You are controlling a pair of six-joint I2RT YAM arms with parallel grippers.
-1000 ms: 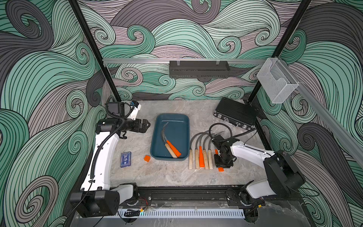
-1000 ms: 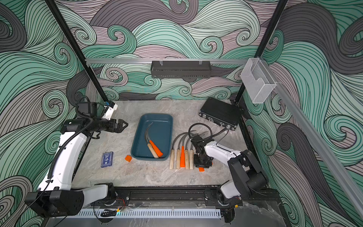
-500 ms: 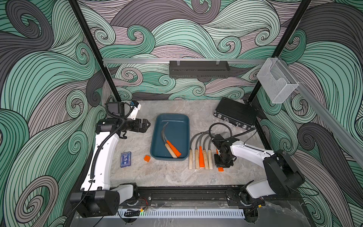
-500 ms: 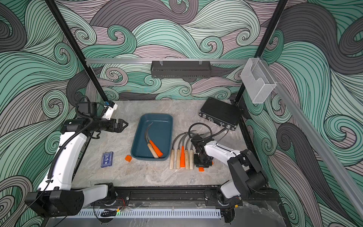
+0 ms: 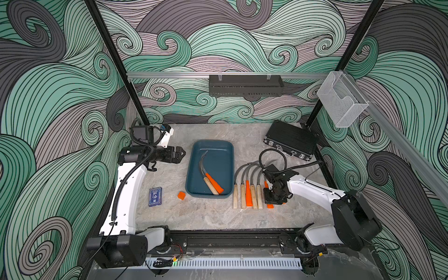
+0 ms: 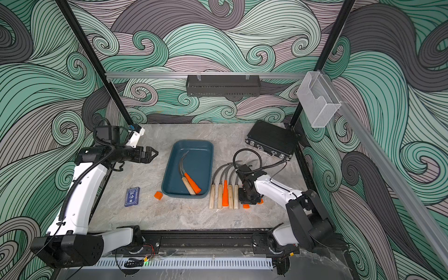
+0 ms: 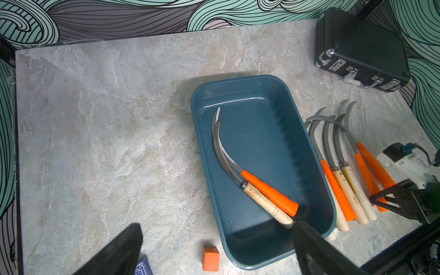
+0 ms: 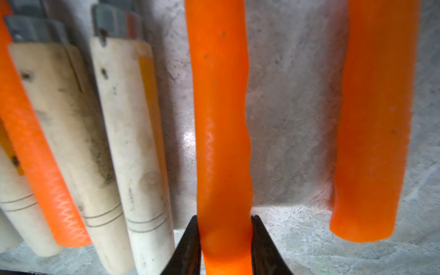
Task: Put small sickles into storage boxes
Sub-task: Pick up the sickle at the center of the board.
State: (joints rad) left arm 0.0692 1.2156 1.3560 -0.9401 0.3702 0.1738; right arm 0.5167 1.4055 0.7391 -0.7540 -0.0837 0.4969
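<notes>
1. Nearest me, on the table (image 5: 194, 218): blue card box (image 5: 155, 196) and small orange cube (image 5: 181, 195), apart from each other, left of the tray.
2. Row of sickles (image 5: 247, 194): seven side by side just right of the tray, handles toward me and blades curving away. Four handles are pale wood, three are orange.
3. Right gripper (image 8: 224, 219): low at the right end of that row. I see its jaws clamped on the butt of an orange-handled sickle (image 8: 221, 119). A second orange handle (image 8: 373, 119) lies beside it, untouched. I cannot tell whether the gripped one is clear of the table.
4. Teal tray (image 5: 189, 169): mid-table. It holds two sickles (image 5: 213, 181), one with a wooden handle and one with an orange, touching, blades overlapping.
5. Left gripper (image 5: 181, 154): left of the tray's far end, jaws spread, nothing between them.
6. Black latch case (image 5: 291, 143): far right corner, closed.
7. Back wall: black rack (image 5: 244, 85). Right wall: clear bin (image 5: 341, 104).
</notes>
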